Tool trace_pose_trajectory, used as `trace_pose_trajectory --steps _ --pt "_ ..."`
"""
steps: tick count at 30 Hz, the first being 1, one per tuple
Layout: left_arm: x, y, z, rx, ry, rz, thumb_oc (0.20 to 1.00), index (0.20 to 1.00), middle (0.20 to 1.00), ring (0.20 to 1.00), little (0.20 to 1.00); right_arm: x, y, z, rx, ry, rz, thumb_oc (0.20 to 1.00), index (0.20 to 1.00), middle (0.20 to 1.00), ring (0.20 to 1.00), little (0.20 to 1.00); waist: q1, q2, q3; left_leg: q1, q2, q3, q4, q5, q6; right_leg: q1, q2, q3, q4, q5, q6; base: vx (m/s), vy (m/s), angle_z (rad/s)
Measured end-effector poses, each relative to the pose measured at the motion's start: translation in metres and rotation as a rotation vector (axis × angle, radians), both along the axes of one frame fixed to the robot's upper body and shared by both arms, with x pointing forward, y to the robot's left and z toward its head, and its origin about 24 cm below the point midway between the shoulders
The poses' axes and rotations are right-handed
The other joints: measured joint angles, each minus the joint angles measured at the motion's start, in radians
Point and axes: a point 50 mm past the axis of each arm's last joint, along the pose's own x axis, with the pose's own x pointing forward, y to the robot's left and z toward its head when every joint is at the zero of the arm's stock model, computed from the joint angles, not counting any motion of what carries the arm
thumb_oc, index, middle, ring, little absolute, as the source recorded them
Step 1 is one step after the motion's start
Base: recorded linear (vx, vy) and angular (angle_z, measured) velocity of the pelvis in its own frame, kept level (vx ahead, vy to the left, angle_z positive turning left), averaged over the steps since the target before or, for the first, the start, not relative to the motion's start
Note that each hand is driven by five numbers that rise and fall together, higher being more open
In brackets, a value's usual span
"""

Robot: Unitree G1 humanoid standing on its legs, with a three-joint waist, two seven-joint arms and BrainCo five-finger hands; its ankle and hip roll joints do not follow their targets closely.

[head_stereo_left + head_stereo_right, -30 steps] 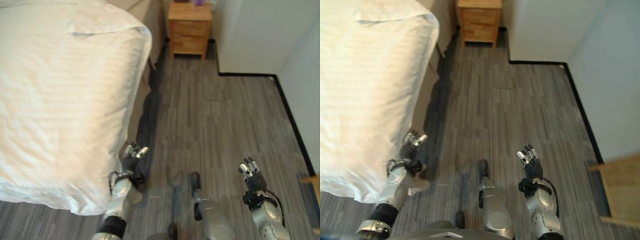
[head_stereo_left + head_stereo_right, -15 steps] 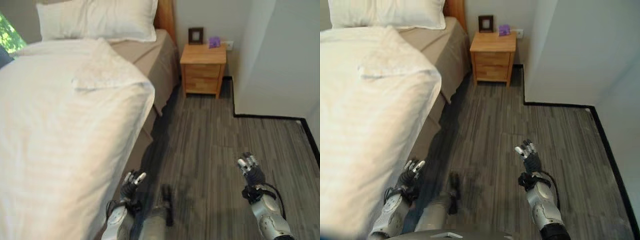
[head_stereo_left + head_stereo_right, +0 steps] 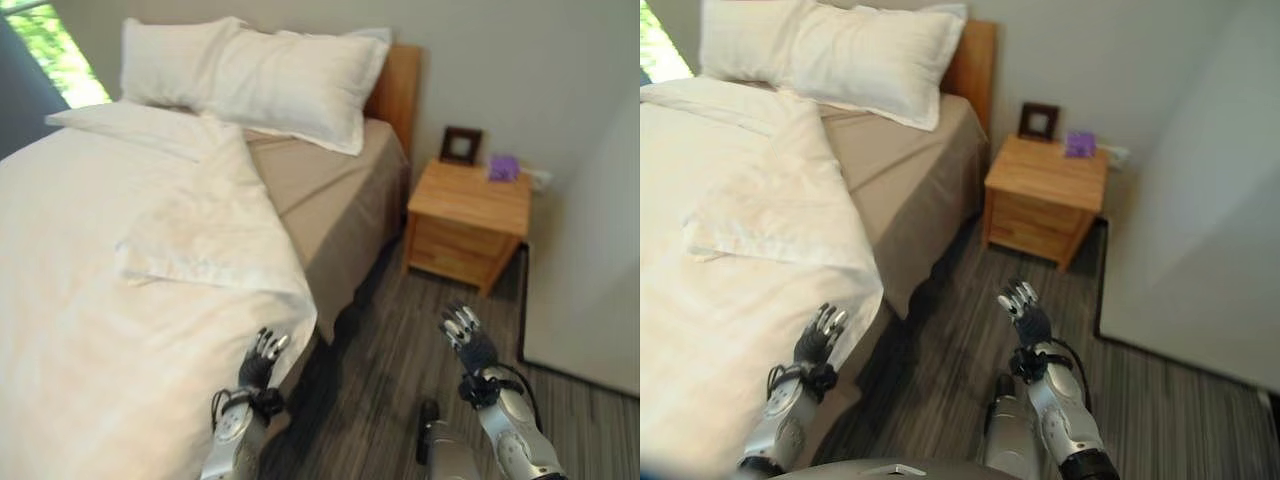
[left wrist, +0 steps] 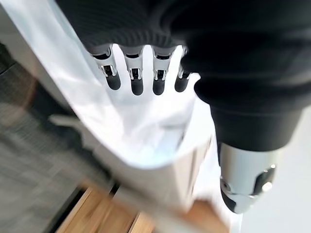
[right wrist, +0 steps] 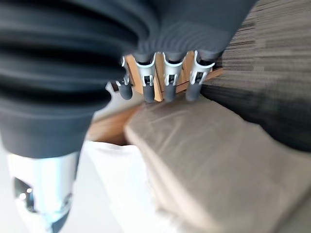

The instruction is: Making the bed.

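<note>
A bed stands on my left with a white duvet (image 3: 110,300) lying over most of it, its top part folded back (image 3: 215,235) so the beige sheet (image 3: 325,185) shows near the head. Two white pillows (image 3: 260,75) lean against the wooden headboard (image 3: 397,90). My left hand (image 3: 258,362) is open, fingers straight, beside the duvet's hanging corner (image 4: 160,141), apart from it. My right hand (image 3: 468,340) hovers open over the floor beside the bed, holding nothing.
A wooden nightstand (image 3: 470,225) stands by the headboard, with a dark picture frame (image 3: 460,145) and a small purple thing (image 3: 503,167) on top. A pale wall (image 3: 590,250) closes off the right. Grey plank floor (image 3: 380,380) runs between bed and wall.
The camera has lifted from the floor toward the head of the bed, bringing pillows and headboard into view. Both hands stay open and have come forward alongside the bed.
</note>
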Motion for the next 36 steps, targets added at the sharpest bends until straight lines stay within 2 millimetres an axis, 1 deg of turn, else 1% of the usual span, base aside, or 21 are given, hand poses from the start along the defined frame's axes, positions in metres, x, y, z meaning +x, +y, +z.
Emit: trace_pose_trajectory --steps 1,2,3,4,6,8,9,10,11,13,14,16,17,19,20,23,24,26,30,32,36 --pt "-0.006 -0.006 -0.002 -0.016 0.009 -0.025 1.0 1.0 1.0 1.0 1.0 0.008 -0.018 0.008 -0.027 -0.03 -0.054 1.0 1.0 1.0 1.0 1.0 0.04 -0.029 0.029 -0.01 -0.058 -0.026 -0.015 0.027 -0.068 0.018 0.007 0.047 0.085 -0.05 -0.067 0.62 -0.588 2.12" --pt "-0.006 -0.012 -0.003 -0.028 0.01 -0.047 1.0 1.0 1.0 1.0 1.0 0.007 -0.027 0.011 -0.039 -0.042 -0.089 1.0 1.0 1.0 1.0 1.0 0.026 -0.02 0.038 -0.029 -0.037 -0.065 -0.031 0.175 -0.084 0.012 0.037 0.091 0.227 -0.098 -0.076 0.47 -0.731 2.06" --pt "0.007 -0.019 0.004 -0.018 -0.03 -0.108 1.0 1.0 1.0 1.0 1.0 -0.004 -0.039 0.007 -0.048 -0.019 -0.141 1.0 1.0 1.0 1.0 1.0 0.027 -0.027 0.044 -0.063 -0.016 -0.193 0.078 0.188 -0.098 -0.029 0.102 0.173 0.373 -0.145 -0.041 0.22 -0.469 2.85" --pt "0.009 -0.018 0.007 -0.008 -0.048 -0.124 1.0 1.0 1.0 1.0 1.0 -0.007 -0.042 0.007 -0.06 -0.016 -0.138 1.0 1.0 1.0 1.0 1.0 0.028 -0.063 0.032 -0.088 0.0 -0.251 0.103 0.203 -0.075 0.016 0.106 0.232 0.252 -0.158 -0.044 0.26 -0.627 2.97" --pt "0.012 -0.015 0.006 -0.015 -0.047 -0.091 1.0 1.0 1.0 1.0 1.0 0.003 -0.05 0.012 -0.066 -0.04 -0.158 1.0 1.0 1.0 1.0 1.0 0.042 -0.097 0.026 -0.121 0.051 -0.273 0.139 0.21 -0.065 0.011 0.1 0.091 0.233 -0.209 -0.091 0.12 -0.525 1.99" --pt "0.004 -0.023 -0.001 -0.075 -0.016 -0.063 1.0 1.0 1.0 1.0 1.0 0.019 -0.058 0.028 -0.097 -0.115 -0.16 1.0 1.0 1.0 1.0 1.0 0.058 -0.088 0.053 -0.349 0.063 -0.111 0.398 0.348 -0.012 0.055 0.097 -0.012 0.142 -0.175 -0.164 -0.01 -0.574 1.33" --pt "0.001 -0.021 -0.002 -0.099 -0.017 -0.034 1.0 1.0 1.0 1.0 1.0 0.028 -0.058 0.034 -0.103 -0.138 -0.154 1.0 1.0 1.0 1.0 1.0 0.071 -0.089 0.067 -0.429 0.063 -0.016 0.498 0.327 -0.015 0.091 0.091 -0.066 0.087 -0.145 -0.182 -0.02 -0.481 1.32" --pt "-0.003 -0.017 -0.003 -0.108 -0.01 0.001 1.0 1.0 1.0 1.0 1.0 0.031 -0.057 0.037 -0.095 -0.156 -0.171 1.0 1.0 1.0 1.0 1.0 0.055 -0.108 0.087 -0.447 0.118 0.243 0.482 0.284 -0.012 0.172 0.086 -0.133 -0.015 -0.131 -0.162 -0.02 -0.172 1.61" --pt "-0.01 -0.015 -0.006 -0.119 0.004 0.01 1.0 1.0 1.0 1.0 1.0 0.028 -0.055 0.036 -0.074 -0.171 -0.207 1.0 1.0 1.0 1.0 1.0 0.049 -0.09 0.08 -0.44 0.147 0.459 0.427 0.271 0.008 0.246 0.074 -0.243 -0.079 -0.199 0.063 -0.01 -0.132 1.61" --pt "-0.014 -0.029 -0.002 -0.161 -0.023 -0.001 1.0 1.0 1.0 1.0 1.0 0.026 -0.074 0.047 -0.123 -0.204 -0.258 1.0 1.0 1.0 1.0 1.0 0.058 -0.045 0.069 -0.418 0.156 0.44 0.262 0.272 -0.031 0.105 -0.039 -0.243 0.241 -0.336 -0.031 0.0 -0.15 0.92" --pt "-0.015 -0.026 -0.002 -0.141 -0.012 -0.033 1.0 1.0 1.0 1.0 1.0 0.028 -0.07 0.047 -0.094 -0.213 -0.266 1.0 1.0 1.0 1.0 1.0 0.084 -0.072 0.063 -0.405 0.108 0.468 0.231 0.258 -0.045 0.089 -0.104 -0.262 0.22 -0.284 -0.064 0.03 -0.118 0.67" --pt "-0.016 -0.032 -0.012 -0.153 0.048 -0.052 1.0 1.0 1.0 1.0 1.0 0.018 -0.07 0.04 -0.064 -0.195 -0.32 1.0 1.0 1.0 1.0 1.0 0.029 -0.037 0.036 -0.416 0.065 0.592 0.224 0.198 -0.034 0.146 -0.067 -0.339 0.062 -0.265 -0.043 0.04 0.03 0.74" --pt "-0.019 -0.027 -0.009 -0.146 0.036 -0.038 1.0 1.0 1.0 1.0 1.0 0.017 -0.052 0.032 -0.043 -0.161 -0.253 1.0 1.0 1.0 1.0 1.0 0.036 -0.038 0.032 -0.329 -0.047 0.594 0.038 0.192 0.009 0.173 -0.019 -0.355 -0.071 -0.207 -0.035 0.04 0.075 0.02" --pt "-0.018 -0.019 -0.008 -0.119 0.037 -0.038 1.0 1.0 1.0 1.0 1.0 0.018 -0.041 0.029 -0.026 -0.152 -0.216 1.0 1.0 1.0 1.0 1.0 0.022 -0.011 0.027 -0.192 -0.045 0.498 -0.142 0.209 0.056 0.192 0.068 -0.381 -0.094 -0.144 -0.104 0.06 0.094 -0.1" --pt "-0.007 -0.013 -0.004 -0.085 0.023 -0.06 1.0 1.0 1.0 1.0 1.0 0.015 -0.03 0.024 0.011 -0.141 -0.21 1.0 1.0 1.0 1.0 1.0 0.005 -0.06 0.034 -0.173 -0.065 0.463 -0.174 0.23 0.076 0.194 0.06 -0.383 -0.08 -0.155 -0.09 0.05 0.122 0.14" --pt "0.01 -0.016 0.004 -0.08 -0.017 -0.074 1.0 1.0 1.0 1.0 1.0 0.017 -0.03 0.028 -0.007 -0.154 -0.17 1.0 1.0 1.0 1.0 1.0 -0.023 -0.028 0.059 -0.167 -0.092 0.466 -0.161 0.237 0.125 0.124 0.05 -0.403 0.135 -0.165 -0.033 0.0 0.107 0.0" --pt "0.013 -0.01 0.008 -0.07 -0.038 -0.053 1.0 1.0 1.0 1.0 1.0 0.017 -0.024 0.028 -0.007 -0.153 -0.139 1.0 1.0 1.0 1.0 1.0 -0.04 -0.021 0.092 -0.174 -0.081 0.449 -0.107 0.207 0.114 -0.001 0.009 -0.347 0.41 -0.133 -0.014 0.09 -0.005 0.32" --pt "0.017 -0.006 0.011 -0.045 -0.056 -0.051 1.0 1.0 1.0 1.0 1.0 0.005 -0.02 0.018 -0.002 -0.094 -0.118 1.0 1.0 1.0 1.0 1.0 -0.075 -0.012 0.095 -0.21 -0.084 0.405 -0.071 0.19 0.111 -0.112 0.009 -0.116 0.537 -0.152 0.018 0.14 -0.065 0.86" --pt "0.007 0.007 0.008 -0.003 -0.025 -0.035 1.0 1.0 1.0 1.0 1.0 0.001 -0.024 0.013 0.0 -0.078 -0.115 1.0 1.0 1.0 1.0 1.0 -0.055 0.0 0.084 -0.203 -0.068 0.376 -0.154 0.25 0.064 0.093 -0.077 -0.047 -0.049 -0.135 0.013 0.19 -0.148 0.64" --pt "0.011 -0.002 0.01 -0.019 -0.047 -0.056 1.0 1.0 1.0 1.0 1.0 -0.014 -0.032 0.0 -0.015 0.0 -0.138 1.0 1.0 1.0 1.0 1.0 -0.051 0.007 0.054 -0.176 -0.008 0.29 -0.179 0.26 0.017 0.207 -0.007 -0.057 -0.192 -0.01 -0.022 0.21 -0.269 0.82" --pt "0.001 -0.024 -0.002 -0.1 -0.016 -0.043 1.0 1.0 1.0 1.0 1.0 0.012 -0.022 0.019 -0.011 -0.102 -0.065 1.0 1.0 1.0 1.0 1.0 -0.038 0.028 0.017 -0.136 0.063 0.267 -0.212 0.279 -0.003 0.304 0.064 -0.114 -0.315 0.018 -0.083 0.13 -0.147 0.28"
